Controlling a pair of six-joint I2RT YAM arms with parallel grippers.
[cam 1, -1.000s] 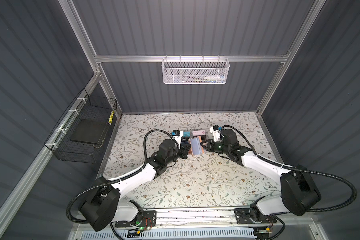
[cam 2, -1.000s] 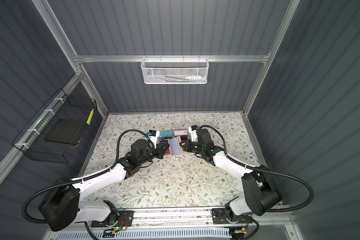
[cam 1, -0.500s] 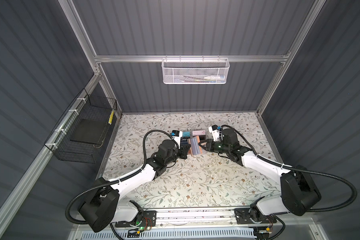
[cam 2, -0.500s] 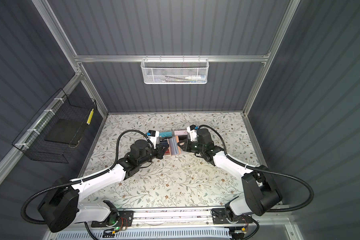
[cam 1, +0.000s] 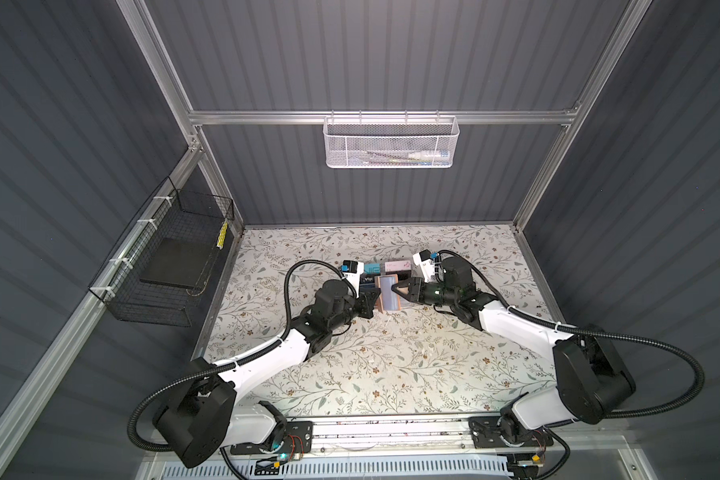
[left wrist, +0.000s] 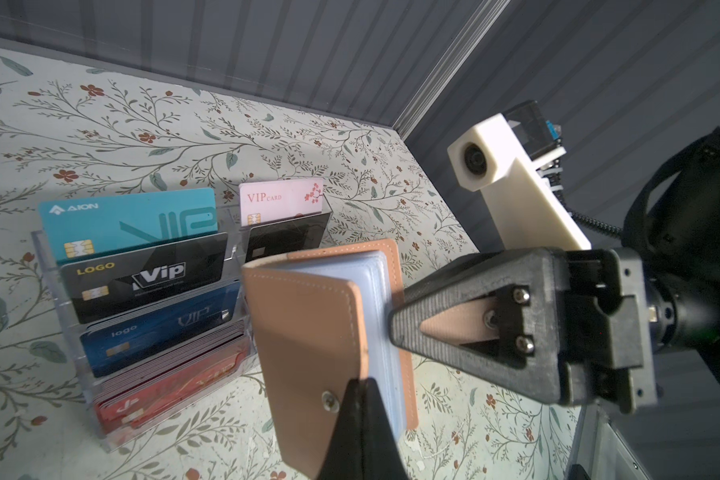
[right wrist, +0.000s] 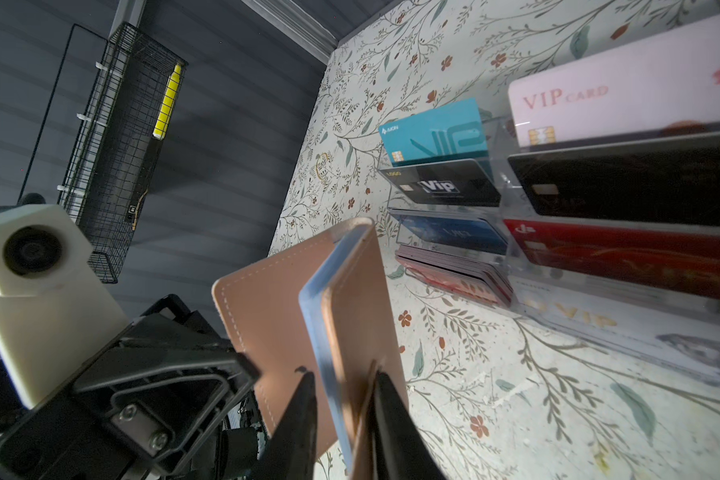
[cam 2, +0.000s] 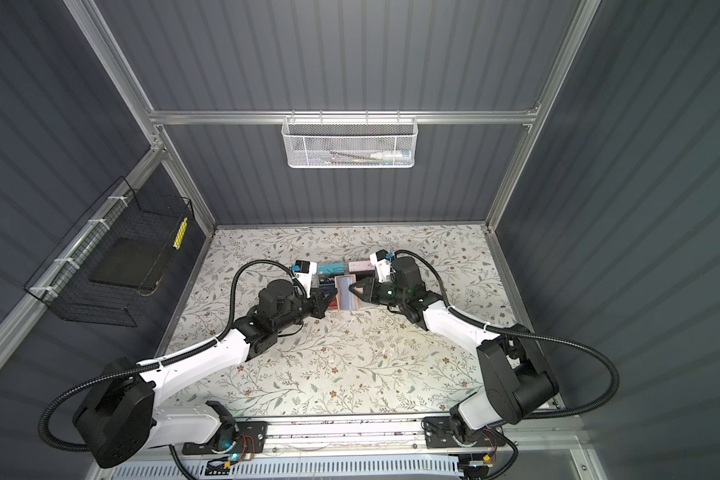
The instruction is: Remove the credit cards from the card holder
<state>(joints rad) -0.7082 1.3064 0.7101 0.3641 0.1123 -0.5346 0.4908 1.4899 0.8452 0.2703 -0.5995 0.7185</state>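
– what's on the floral table (cam 1: pixel 350 365)?
– a clear rack (left wrist: pixel 68 332). just in front of it is the card holder (left wrist: pixel 308 332), upright and partly open.
– who's got it?
– the left gripper (left wrist: pixel 360 395) is clamped tight on the snap cover. the right gripper (right wrist: pixel 344 376) straddles the pages and other cover, jaws slightly apart.
– credit cards (left wrist: pixel 142 224)?
– the ones i can see stand in the rack.

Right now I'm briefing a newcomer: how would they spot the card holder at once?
On the floral table, find the clear card rack. In front, the left claw holds the card holder upright: a tan stitched booklet, grey-blue pages, unlike the rack's cards.
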